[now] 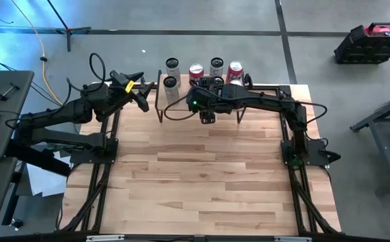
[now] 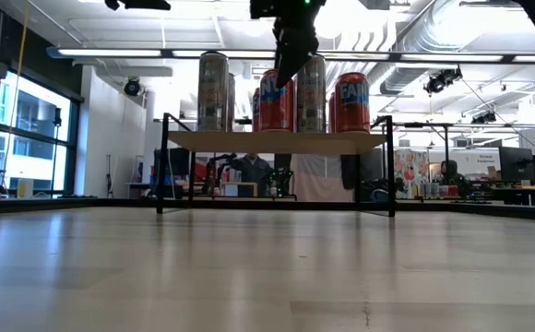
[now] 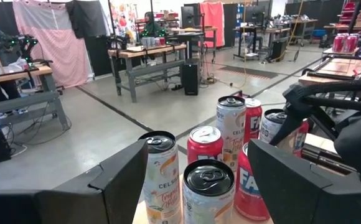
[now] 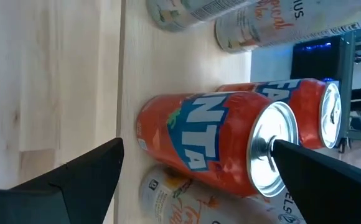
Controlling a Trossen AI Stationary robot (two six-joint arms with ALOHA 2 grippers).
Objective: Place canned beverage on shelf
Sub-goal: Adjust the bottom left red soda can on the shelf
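Pale plank shelf (image 2: 277,141), cylindrical metal cans (image 2: 275,101)

Glossy metal cans (image 2: 277,92) on matt wooden shelf (image 2: 277,141).

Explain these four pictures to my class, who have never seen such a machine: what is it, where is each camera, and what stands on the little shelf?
Two dark robot arms work at a wooden table. One camera looks straight down, one sits at table-top height, and one rides on each arm's wrist. At the table's far edge stands a small shelf carrying tall drink cans: several pale cans and orange-red Fanta cans. The right gripper hangs over the shelf's front, jaws open on either side of one Fanta can, not squeezing it. The left gripper waits beside the shelf, jaws open, holding nothing.
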